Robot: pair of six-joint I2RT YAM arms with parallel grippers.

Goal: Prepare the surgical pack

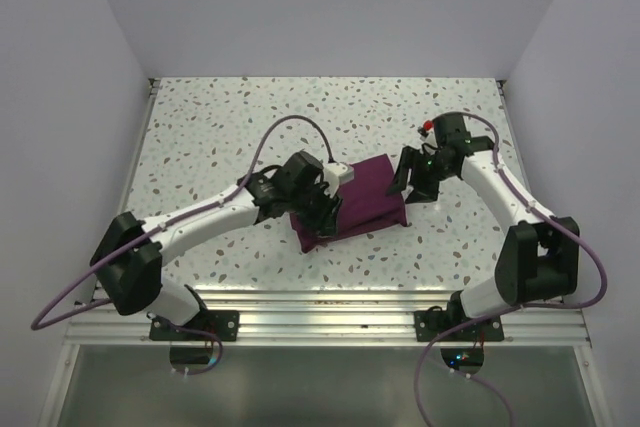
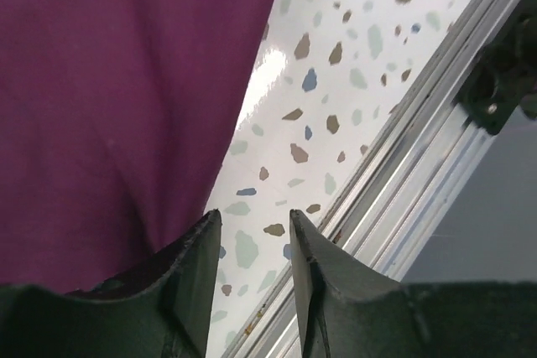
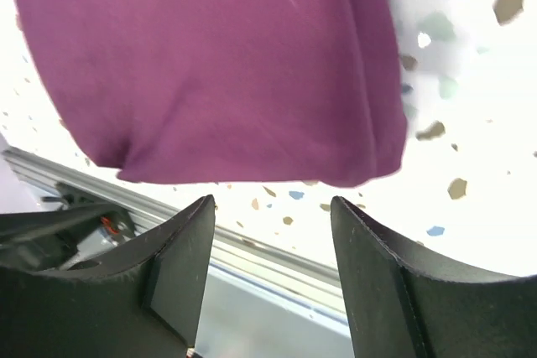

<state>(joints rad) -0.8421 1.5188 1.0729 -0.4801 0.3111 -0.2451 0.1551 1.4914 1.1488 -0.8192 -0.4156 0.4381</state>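
At the left, the left gripper [image 1: 322,217] sits at the near-left corner of the surgical pack [image 1: 365,197]. Its wrist view shows the jaws standing apart with only speckled desk [image 2: 336,81] in the gap. The purple fabric lies just beside the left finger, possibly brushing it, so this gripper is released and grasps nothing.

In the middle, the pack lies on the desk as a small, roughly rectangular purple-maroon bundle. It is folded flat, its edges look fairly tidy, but a loose flap shows along the near edge. No tray, instruments, gauze or pouch are in sight. Whether they are wrapped inside cannot be told.

At the right, the right gripper [image 1: 405,179] is at the bundle's right edge. In its wrist view the jaws are wide apart and the fabric [image 3: 210,64] lies beyond the fingertips with nothing between them, so it too is released. The aluminium rail [image 1: 320,302] runs along the near edge of the desk.

Judging by this, the folding looks essentially done, with the drape closed into a compact package except for the loose flap, and both grippers free of it. What may be left is a two-handed grasp of the pack by its ends.
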